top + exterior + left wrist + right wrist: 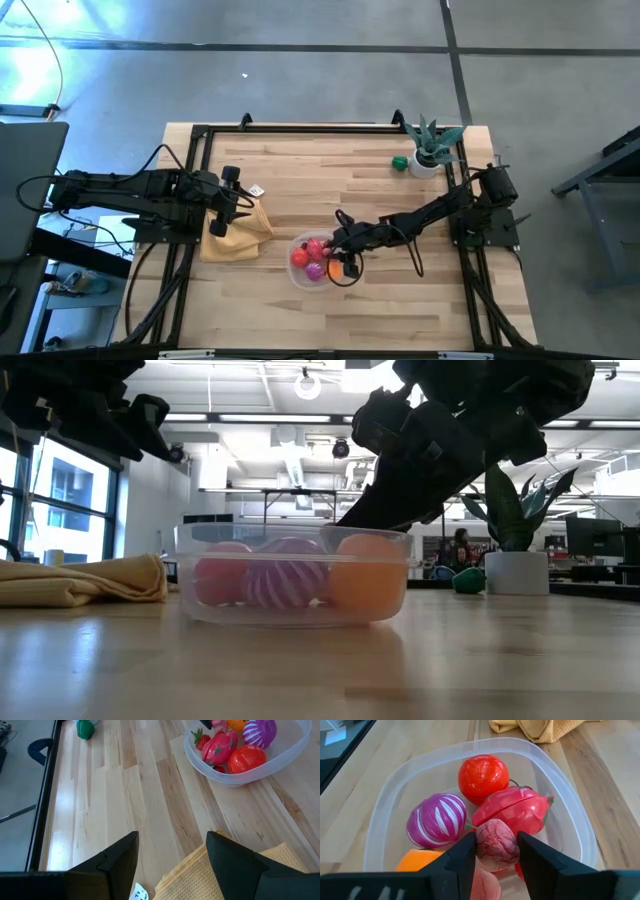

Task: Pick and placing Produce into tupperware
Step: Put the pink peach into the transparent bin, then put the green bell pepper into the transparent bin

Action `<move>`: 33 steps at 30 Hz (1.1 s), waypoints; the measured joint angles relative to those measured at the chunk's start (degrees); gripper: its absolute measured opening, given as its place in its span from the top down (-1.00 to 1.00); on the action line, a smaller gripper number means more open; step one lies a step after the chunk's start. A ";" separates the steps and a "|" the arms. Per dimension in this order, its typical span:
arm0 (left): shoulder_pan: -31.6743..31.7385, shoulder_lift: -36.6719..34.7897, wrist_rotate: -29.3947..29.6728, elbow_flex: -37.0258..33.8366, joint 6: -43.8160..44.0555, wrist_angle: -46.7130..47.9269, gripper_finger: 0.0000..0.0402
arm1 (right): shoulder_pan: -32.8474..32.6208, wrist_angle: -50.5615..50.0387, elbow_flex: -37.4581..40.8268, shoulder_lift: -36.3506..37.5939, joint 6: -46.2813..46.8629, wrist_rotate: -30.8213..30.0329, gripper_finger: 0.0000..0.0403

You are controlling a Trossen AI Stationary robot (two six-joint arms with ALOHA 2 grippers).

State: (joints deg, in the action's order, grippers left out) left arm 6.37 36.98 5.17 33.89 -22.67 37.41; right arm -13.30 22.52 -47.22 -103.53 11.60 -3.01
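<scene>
right gripper (496,851) jaws grip pink wrinkled toy fruit (496,845) over clear plastic tupperware (385,805), centre frame | left gripper (172,857) jaws open above mustard-yellow cloth (200,875)

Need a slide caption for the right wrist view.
Right gripper holds a pink fruit over the tupperware of produce.

Left tool (172,857) open over yellow cloth (215,875), clear tupperware (235,772) w/ produce (235,745) ahead, green toy (85,728) far off.

Open-plan office/lab: monitors (592,538), ceiling lights, robot bench (300,320).
</scene>
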 joint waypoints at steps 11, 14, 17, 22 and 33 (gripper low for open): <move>0.00 0.00 0.02 0.00 0.00 0.00 -0.10 | 0.00 0.03 0.00 0.00 1.06 -0.56 0.26; 0.00 0.00 0.01 0.00 0.00 0.00 -0.10 | 0.02 0.00 0.00 0.00 1.41 -1.24 0.12; 0.00 0.00 0.00 0.00 0.00 0.00 -0.10 | 0.02 0.00 0.00 0.00 1.31 -1.54 -0.01; 0.00 0.00 0.00 0.02 0.02 0.00 -0.10 | 0.04 1.21 0.02 0.00 1.40 -1.75 -0.12; 0.00 0.01 0.00 0.01 0.01 0.00 -0.10 | 0.45 6.95 0.04 3.94 0.94 1.09 -0.12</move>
State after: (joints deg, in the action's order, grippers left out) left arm 6.37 36.98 5.17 33.90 -22.67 37.41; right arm -12.85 29.48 -47.18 -99.58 12.54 -1.91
